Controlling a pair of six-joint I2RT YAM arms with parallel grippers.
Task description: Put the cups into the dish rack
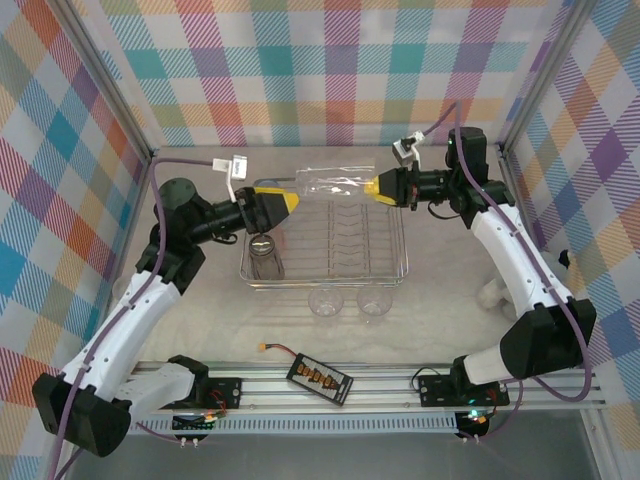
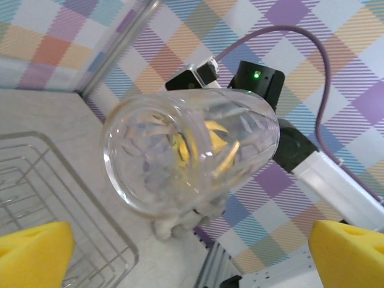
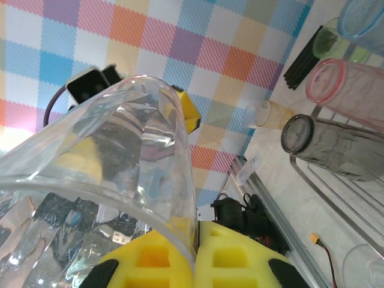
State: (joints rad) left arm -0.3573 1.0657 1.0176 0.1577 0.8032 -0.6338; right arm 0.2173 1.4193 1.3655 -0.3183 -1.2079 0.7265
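Observation:
A clear cup [image 1: 335, 184] hangs on its side above the far edge of the dish rack [image 1: 393, 272]. My right gripper [image 1: 383, 187] is shut on its rim, and the yellow pads [image 3: 240, 258] pinch the wall of that cup [image 3: 120, 156]. My left gripper [image 1: 284, 202] faces the cup's other end, open, with the cup [image 2: 186, 156] ahead of its spread fingers [image 2: 33, 252] and apart from them. A smoky grey cup [image 1: 266, 256] lies in the rack's left end. Two clear cups [image 1: 326, 300] [image 1: 373, 300] stand just before the rack.
A black battery pack [image 1: 320, 378] with a wire lies near the front rail. In the right wrist view, pink [image 3: 348, 84], blue [image 3: 363, 18] and yellowish [image 3: 273, 114] cups sit beside the grey cup [image 3: 336, 150]. A white object [image 1: 490, 293] rests at the right.

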